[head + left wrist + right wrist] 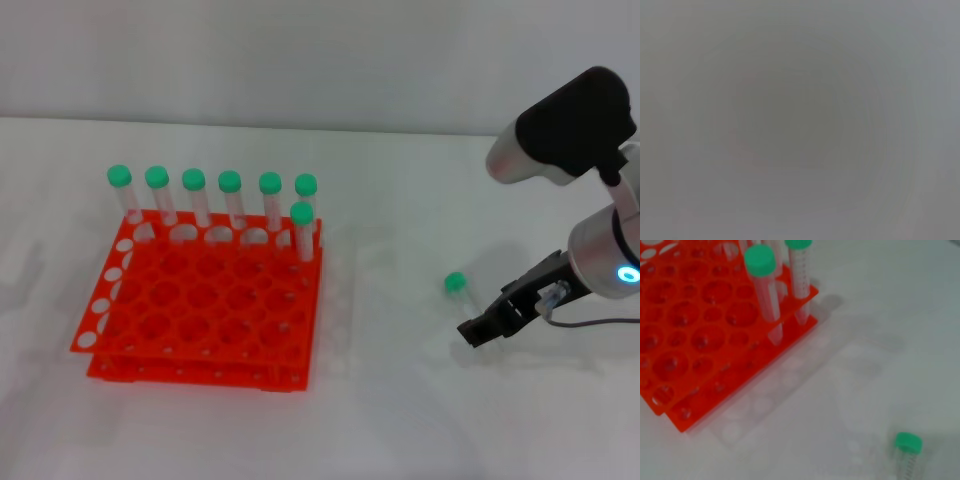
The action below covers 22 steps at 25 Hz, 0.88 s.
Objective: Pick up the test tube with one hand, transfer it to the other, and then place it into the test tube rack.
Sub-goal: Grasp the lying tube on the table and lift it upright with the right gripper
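Bright, even light, soft faint shadows; the left wrist view is a featureless grey blur.

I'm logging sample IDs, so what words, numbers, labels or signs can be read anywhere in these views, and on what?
None can be read.
The loose test tube by the right gripper: faint graduation marks, too blurred to read.
The tubes standing in the test tube rack: similar faint markings, unreadable.
The rack itself: no lettering visible.
Left wrist view: uniform grey, nothing shown.
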### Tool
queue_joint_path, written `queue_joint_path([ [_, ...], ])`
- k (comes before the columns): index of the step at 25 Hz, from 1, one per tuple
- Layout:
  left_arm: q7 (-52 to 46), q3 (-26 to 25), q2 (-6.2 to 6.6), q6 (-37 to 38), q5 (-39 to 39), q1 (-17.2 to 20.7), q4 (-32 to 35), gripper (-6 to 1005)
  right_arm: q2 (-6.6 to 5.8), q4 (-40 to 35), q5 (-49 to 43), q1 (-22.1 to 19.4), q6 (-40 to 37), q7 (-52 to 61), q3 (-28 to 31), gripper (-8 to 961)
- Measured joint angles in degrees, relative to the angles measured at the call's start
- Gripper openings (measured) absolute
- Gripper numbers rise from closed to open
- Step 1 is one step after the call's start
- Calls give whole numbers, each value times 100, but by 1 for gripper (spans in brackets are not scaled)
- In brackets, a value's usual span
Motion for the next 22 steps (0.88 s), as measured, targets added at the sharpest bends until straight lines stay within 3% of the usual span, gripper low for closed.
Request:
queue_joint_path([
  [21, 3, 0, -45, -8, 103, -9, 13, 668, 1, 1049, -395, 325, -409, 260, -474, 750],
  [22, 3, 0, -45, -6, 103, -9, 13, 667, 4, 1085, -388, 356, -419, 260, -505, 708],
])
